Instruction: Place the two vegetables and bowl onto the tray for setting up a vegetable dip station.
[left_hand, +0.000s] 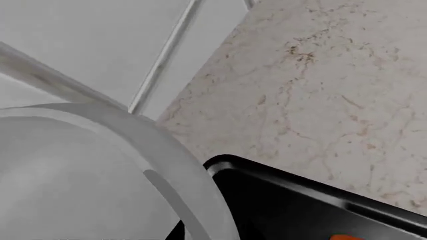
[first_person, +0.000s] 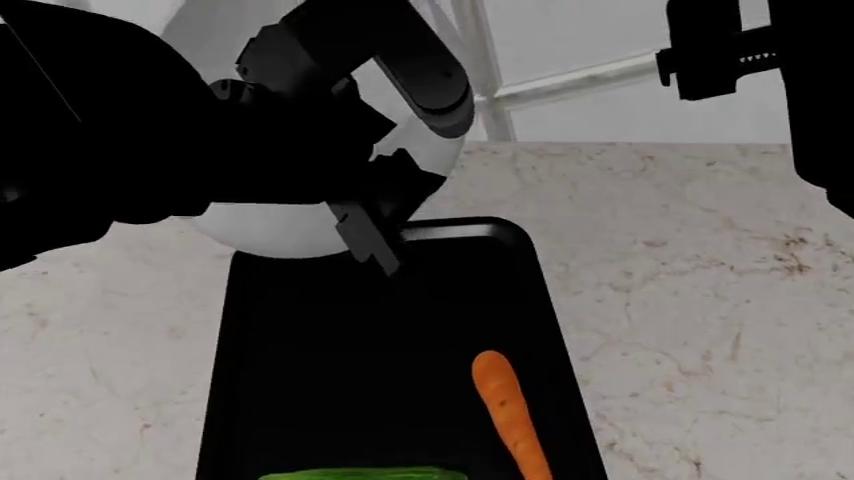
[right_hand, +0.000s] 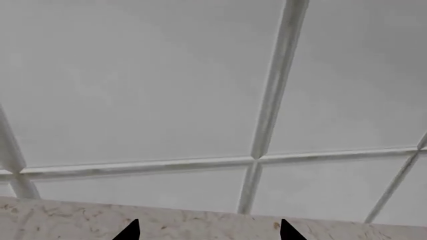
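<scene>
Barely bowl at tray rim.

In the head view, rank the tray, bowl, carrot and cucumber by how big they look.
1. Tray, the largest.
2. Bowl, though the left arm hides much of it, so its full extent is unsure.
3. Carrot and cucumber: not ranked, since the picture's lower edge cuts off both.

Beige marble counter with thin brown veins fills the foreground. Its far edge meets a wall of large pale grey tiles, split by lighter raised grout lines crossing at right angles. Light is flat and even, no hard shadows. No floor or windows in view.
</scene>
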